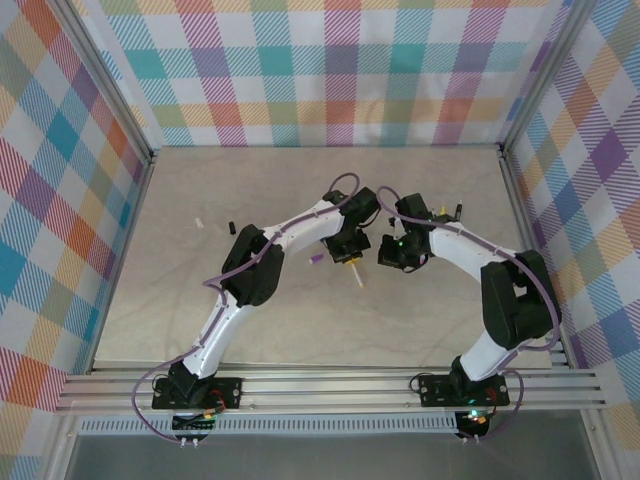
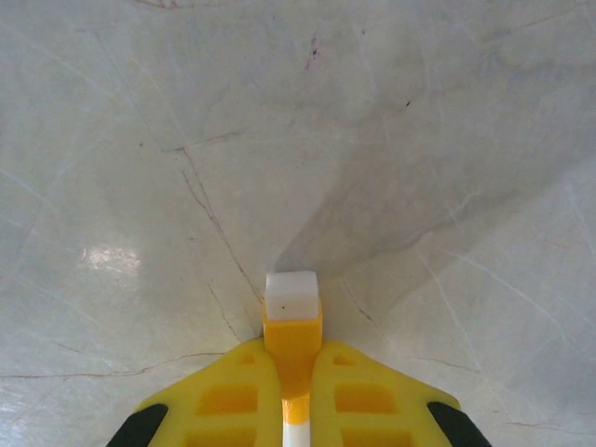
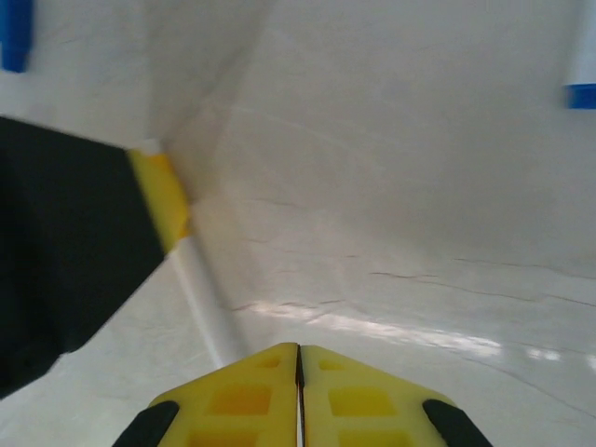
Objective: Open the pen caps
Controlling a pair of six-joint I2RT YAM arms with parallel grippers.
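Left gripper (image 2: 293, 371): closed on a white-barrelled pen (image 2: 292, 328), its yellow fingers (image 2: 228, 400) clamping the pen's orange-yellow end section.
Pen end: a white square tip stood clear of the fingers, just above the tabletop (image 2: 140, 140). Whether the orange-yellow section was a cap could not be told.
Right gripper (image 3: 299, 361): jaws slightly open, with a thin gap between them. The pen's white barrel ran up to the edge of one finger, and whether it was pinched there could not be told.
Pen in the right wrist view: it slanted from the fingers up to its yellow section, which met the black body of the left gripper.
Arms, top view: the left arm (image 1: 235, 300) and the right arm (image 1: 500, 300) met near the table's middle, with the pen between them pointing toward the near edge.
Purple cap (image 1: 317, 259): it lay loose on the tabletop just to the left of the left gripper.
Other loose pieces: a small white piece (image 1: 199, 222) and a small black piece (image 1: 229, 227) lay further left, well apart from the arms.
Blue pieces (image 3: 14, 33): two were seen at the top corners of the right wrist view, the right-hand one capping a white barrel.
Surround: checked walls (image 1: 330, 70) enclosed the table.
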